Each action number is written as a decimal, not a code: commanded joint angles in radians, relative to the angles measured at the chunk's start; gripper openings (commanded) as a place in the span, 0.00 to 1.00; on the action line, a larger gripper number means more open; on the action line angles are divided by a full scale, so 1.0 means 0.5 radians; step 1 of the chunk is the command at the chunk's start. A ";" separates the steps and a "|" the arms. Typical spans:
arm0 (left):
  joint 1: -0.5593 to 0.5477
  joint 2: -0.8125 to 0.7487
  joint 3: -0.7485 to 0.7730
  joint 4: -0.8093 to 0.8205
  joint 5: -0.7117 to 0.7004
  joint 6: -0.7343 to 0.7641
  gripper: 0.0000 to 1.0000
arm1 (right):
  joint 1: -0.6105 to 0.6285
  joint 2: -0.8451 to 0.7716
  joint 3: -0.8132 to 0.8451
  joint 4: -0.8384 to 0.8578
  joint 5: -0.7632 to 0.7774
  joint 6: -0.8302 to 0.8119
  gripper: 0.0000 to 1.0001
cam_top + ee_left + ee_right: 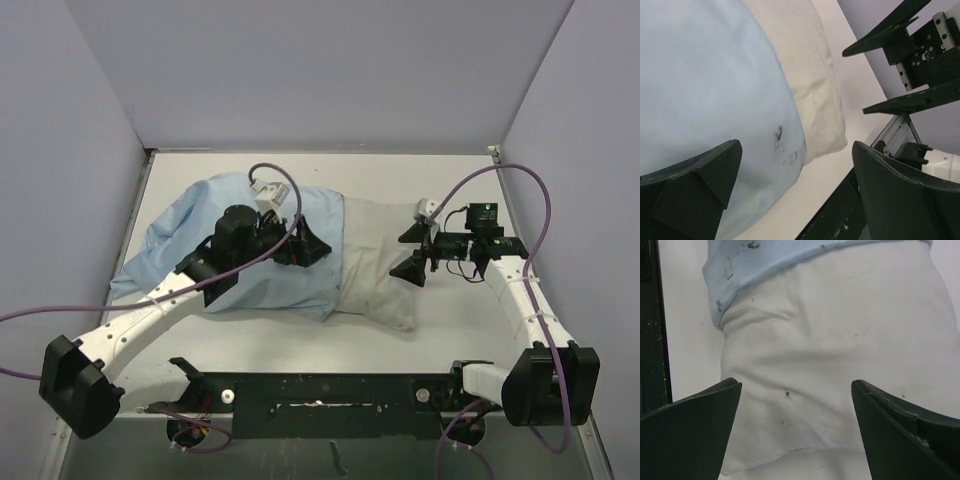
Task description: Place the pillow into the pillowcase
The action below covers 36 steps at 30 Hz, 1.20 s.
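Top view: pillow (380, 275) lies roughly half inside pillowcase (175, 240), and its right half sticks out bare on the table (290, 345). Left gripper (303, 246) sits over the case near its opening; right gripper (413, 255) sits over the pillow's exposed end. Left wrist view: left gripper (795, 147) jaws wide apart, nothing held. Blue hem of pillowcase (705, 75) crosses the pillow (812, 75) just ahead. Risk: closing here may pinch case and pillow together, so a pull would drag both and gain no cover. Right wrist view: right gripper (796, 385) likewise spread and empty above the pillow (840, 340), with the pillowcase (755, 260) hem at top. Risk: pushing from this end with the case unanchored could slide the whole bundle leftward or bunch the hem.
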 commanded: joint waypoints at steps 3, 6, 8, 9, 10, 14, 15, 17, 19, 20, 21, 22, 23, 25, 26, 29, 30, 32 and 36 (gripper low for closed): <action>-0.028 0.489 0.889 -0.693 -0.199 0.514 0.88 | -0.049 0.095 0.167 0.076 0.061 0.256 0.98; -0.025 0.664 1.070 -0.763 -0.244 0.601 0.83 | -0.048 0.125 0.172 0.101 0.052 0.315 0.98; -0.016 0.769 1.157 -0.765 -0.206 0.623 0.82 | -0.050 0.147 0.176 0.121 0.037 0.353 0.98; -0.015 0.817 1.206 -0.771 -0.188 0.638 0.82 | -0.053 0.161 0.182 0.125 0.030 0.370 0.98; -0.010 0.872 1.254 -0.786 -0.168 0.650 0.82 | -0.058 0.176 0.191 0.126 0.028 0.382 0.98; 0.052 1.031 1.409 -0.823 0.045 0.630 0.82 | -0.085 0.240 0.240 0.117 0.042 0.392 0.98; 0.071 1.059 1.432 -0.827 0.088 0.620 0.82 | -0.099 0.265 0.262 0.115 0.046 0.399 0.98; 0.101 1.104 1.497 -0.866 0.114 0.630 0.82 | -0.120 0.343 0.357 0.080 0.048 0.403 0.98; 0.117 1.151 1.585 -0.937 0.098 0.669 0.82 | -0.126 0.447 0.506 0.023 0.043 0.409 0.98; 0.120 1.178 1.630 -0.986 0.077 0.706 0.81 | -0.131 0.509 0.594 -0.008 0.037 0.410 0.98; 0.121 1.203 1.677 -1.012 0.058 0.730 0.81 | -0.131 0.572 0.685 -0.025 0.024 0.430 0.98; 0.122 1.230 1.720 -1.034 0.039 0.756 0.80 | -0.130 0.638 0.759 -0.027 0.002 0.462 0.99; 0.122 1.262 1.770 -1.062 0.027 0.771 0.79 | -0.127 0.698 0.835 -0.015 -0.019 0.509 0.99; 0.121 1.315 1.838 -1.099 0.026 0.799 0.78 | -0.110 0.821 0.930 0.050 -0.021 0.618 0.99; 0.121 1.338 1.864 -1.116 0.033 0.814 0.78 | -0.086 0.876 0.970 0.063 -0.002 0.639 1.00; 0.121 1.373 1.893 -1.150 0.045 0.861 0.77 | -0.040 1.029 1.063 -0.064 0.102 0.549 0.99; 0.120 1.371 1.885 -1.152 0.047 0.878 0.77 | -0.035 1.052 1.057 -0.059 0.120 0.541 1.00; 0.123 1.366 1.866 -1.140 0.044 0.910 0.77 | -0.032 1.073 1.025 -0.011 0.162 0.555 1.00; 0.124 1.377 1.796 -1.084 0.048 0.947 0.77 | -0.004 1.109 0.970 0.077 0.251 0.578 0.99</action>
